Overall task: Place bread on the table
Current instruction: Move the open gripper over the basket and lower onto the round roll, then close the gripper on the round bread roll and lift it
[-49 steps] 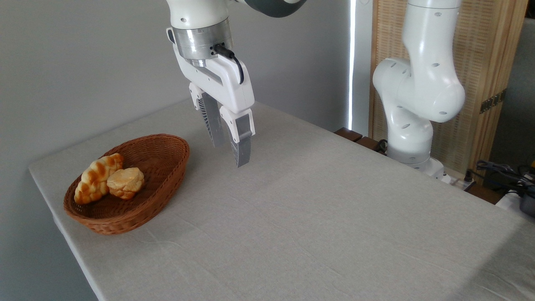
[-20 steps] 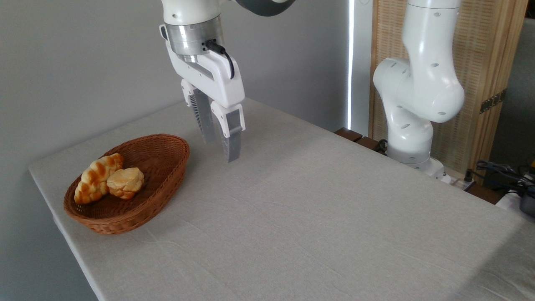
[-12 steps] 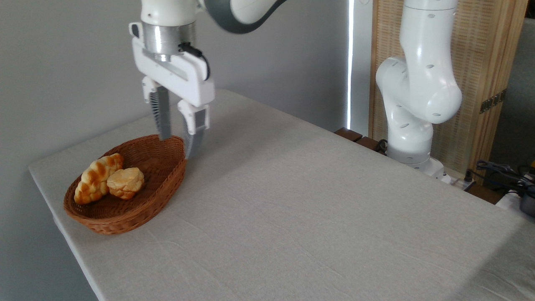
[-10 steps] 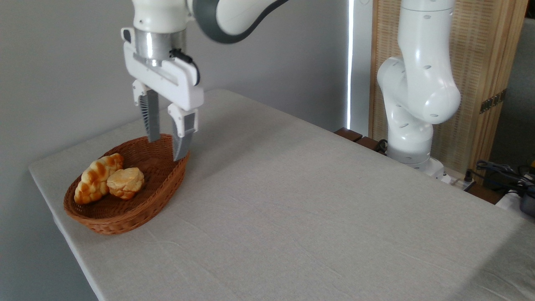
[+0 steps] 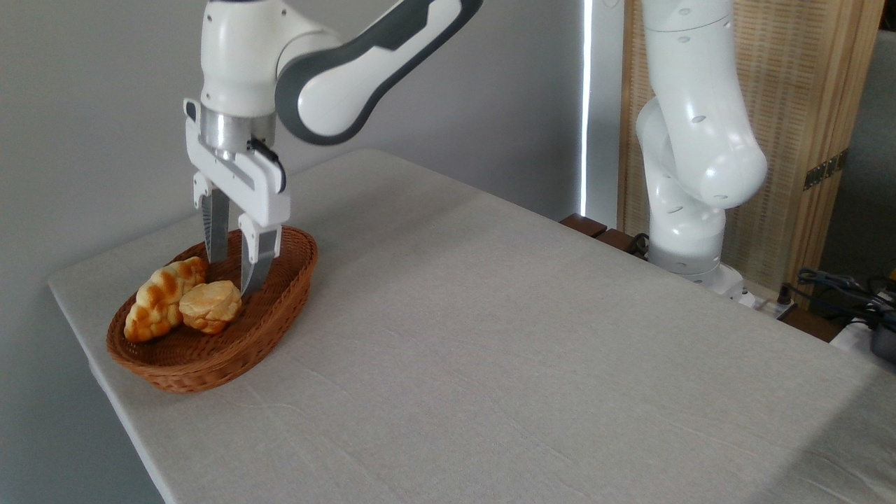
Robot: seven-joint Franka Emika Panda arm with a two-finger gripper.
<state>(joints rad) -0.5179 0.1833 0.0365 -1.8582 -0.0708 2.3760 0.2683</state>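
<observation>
The gripper point(image 5: 232, 273) hangs over the wicker basket point(image 5: 280, 308), fingers pointing down at a slight tilt, fully parted and holding nothing. Its fingertips sit inside the basket's rim, just above and behind the bread point(image 5: 210, 305), apart from it. That small round bun lies in the basket's middle, pressed against the braided loaf point(image 5: 161, 295), which lies along the basket's left side. The basket stands on the table point(image 5: 532, 364) near its left end, and the grey cloth to the basket's right lies slightly wrinkled
</observation>
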